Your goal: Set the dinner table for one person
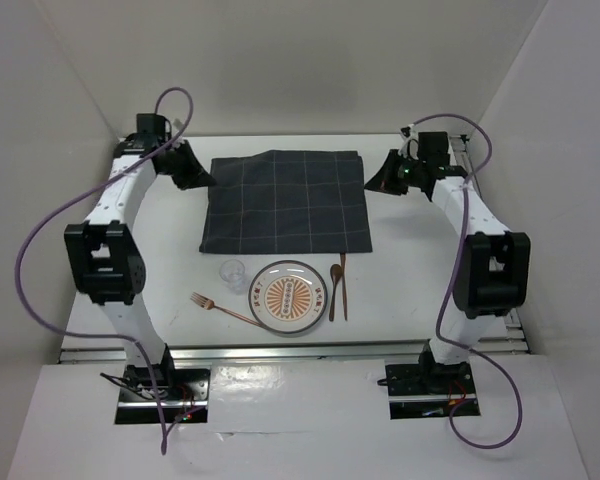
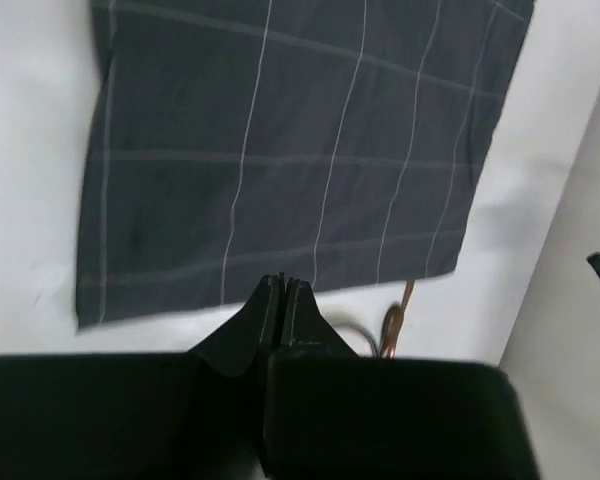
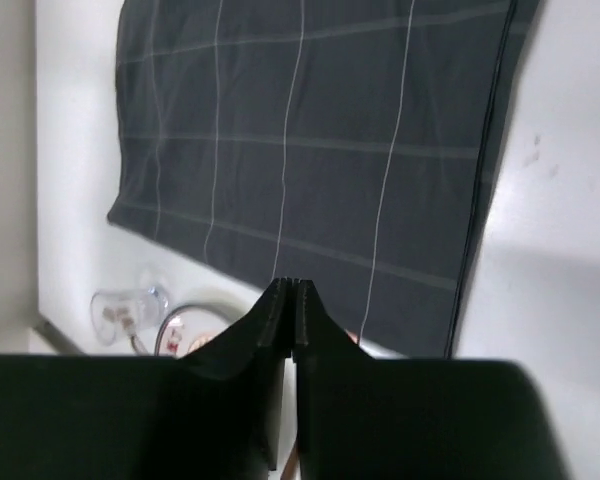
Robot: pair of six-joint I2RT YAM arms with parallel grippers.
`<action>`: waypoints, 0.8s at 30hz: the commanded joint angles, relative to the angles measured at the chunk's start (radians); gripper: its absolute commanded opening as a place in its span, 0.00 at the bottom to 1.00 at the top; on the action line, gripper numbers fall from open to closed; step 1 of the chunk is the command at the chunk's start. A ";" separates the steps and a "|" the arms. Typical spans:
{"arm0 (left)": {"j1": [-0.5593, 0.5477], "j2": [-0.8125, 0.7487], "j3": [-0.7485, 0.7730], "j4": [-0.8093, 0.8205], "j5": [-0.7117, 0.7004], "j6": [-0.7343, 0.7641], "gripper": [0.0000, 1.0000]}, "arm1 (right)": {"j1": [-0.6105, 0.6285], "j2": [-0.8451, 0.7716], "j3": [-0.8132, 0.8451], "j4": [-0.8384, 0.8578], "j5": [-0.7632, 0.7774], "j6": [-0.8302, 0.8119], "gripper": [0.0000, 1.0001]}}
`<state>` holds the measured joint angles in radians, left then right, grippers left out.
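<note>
The surface (image 1: pixel 405 262) you are setting is the big white matte top that fills the cell between the two arm bases. It is rigid and fixed, so nothing on it is for you to grip; treat it as a hard, fairly slick floor under everything else. The dark checked cloth (image 1: pixel 285 203) lies flat across its far middle. It looks soft and light, so it will likely drag and wrinkle if you pull one side; pinch it at a corner or an edge. Nearer the bases sit the plate (image 1: pixel 289 297), the small clear glass (image 1: pixel 233 274) just to its left, the fork (image 1: pixel 223 308) angled in front of the glass, and the spoon (image 1: pixel 334 290) with another slim copper piece (image 1: pixel 344 285) close on its right. The plate and glass look breakable and smooth, so take the plate by its rim and the glass around its wall. The cutlery lies flush and will probably skid, so close across the handles. Your left fingers (image 2: pixel 283 287) are pressed together on nothing, well above the cloth's left edge. Your right fingers (image 3: pixel 288 290) are likewise pressed together and empty, well above the right edge. Neither one touches the cloth.
</note>
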<state>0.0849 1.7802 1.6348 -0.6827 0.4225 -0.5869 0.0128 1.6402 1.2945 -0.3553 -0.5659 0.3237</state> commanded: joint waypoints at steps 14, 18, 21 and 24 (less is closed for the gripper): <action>-0.115 0.439 0.148 -0.071 -0.094 0.035 0.00 | 0.101 0.535 0.371 -0.152 0.222 0.073 0.00; -0.116 0.511 0.195 -0.081 -0.103 0.035 0.00 | 0.101 0.558 0.335 -0.152 0.299 0.118 0.00; -0.116 0.562 0.241 -0.092 -0.113 0.035 0.00 | 0.101 0.581 0.324 -0.152 0.351 0.141 0.00; -0.125 0.582 0.264 -0.092 -0.103 0.035 0.00 | 0.092 0.602 0.324 -0.168 0.396 0.161 0.00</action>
<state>-0.0307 2.3173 1.8713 -0.7765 0.3458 -0.5762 0.1051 2.1998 1.6211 -0.4957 -0.2958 0.4595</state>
